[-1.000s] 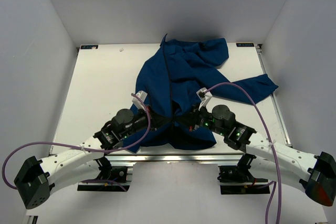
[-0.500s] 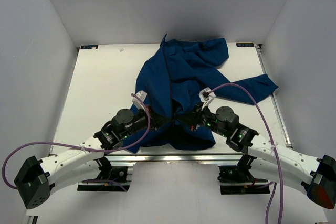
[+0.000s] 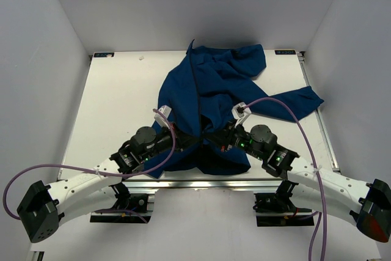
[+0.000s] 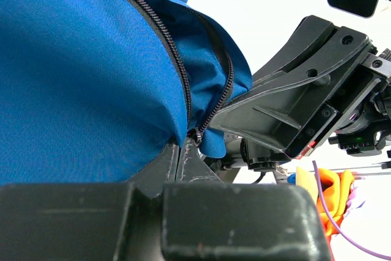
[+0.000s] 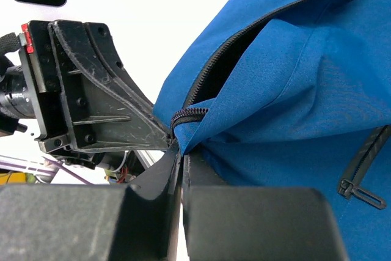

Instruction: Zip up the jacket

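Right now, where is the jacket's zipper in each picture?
Top external: the zipper is a dark line down the jacket's middle.
Left wrist: upper left, curving down to the left fingers.
Right wrist: centre, curling just above the right fingers.
Shared landmark: the zipper's bottom end, pinched where both pairs of fingers meet.

jacket (image 3: 208, 87): 1 | claws: 2, left claw (image 4: 181, 151) and right claw (image 5: 181, 154) | arms (image 3: 79, 184): 2 | purple cables (image 3: 287, 111): 2 | table (image 3: 116, 102): 1
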### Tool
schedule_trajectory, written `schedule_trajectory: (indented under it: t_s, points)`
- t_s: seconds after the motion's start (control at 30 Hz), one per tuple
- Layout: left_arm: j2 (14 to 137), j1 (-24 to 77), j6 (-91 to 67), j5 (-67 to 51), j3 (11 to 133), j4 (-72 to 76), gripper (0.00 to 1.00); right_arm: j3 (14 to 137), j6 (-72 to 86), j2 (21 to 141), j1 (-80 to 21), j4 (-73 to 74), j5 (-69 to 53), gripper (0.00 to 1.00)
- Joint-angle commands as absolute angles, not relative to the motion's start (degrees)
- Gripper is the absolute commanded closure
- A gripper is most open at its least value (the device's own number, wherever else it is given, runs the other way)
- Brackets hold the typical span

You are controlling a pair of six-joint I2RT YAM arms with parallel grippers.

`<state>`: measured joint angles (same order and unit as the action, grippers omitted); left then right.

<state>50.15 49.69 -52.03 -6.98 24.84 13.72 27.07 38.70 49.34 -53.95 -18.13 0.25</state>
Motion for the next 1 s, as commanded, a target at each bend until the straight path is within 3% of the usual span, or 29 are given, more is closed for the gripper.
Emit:
schedule_trajectory:
  t_s: [0.0, 0.97]
  points:
    - [48.34, 49.92, -52.65, -7.74, 24.61, 15.29, 1.00, 27.16, 39.46, 48.08, -53.70, -20.13, 2.37, 1.00]
    - [48.34, 49.92, -52.47, -8.88, 24.43, 16.87, 1.00, 24.96, 38.76, 46.58, -53.79, -23.03, -3.78, 1.00]
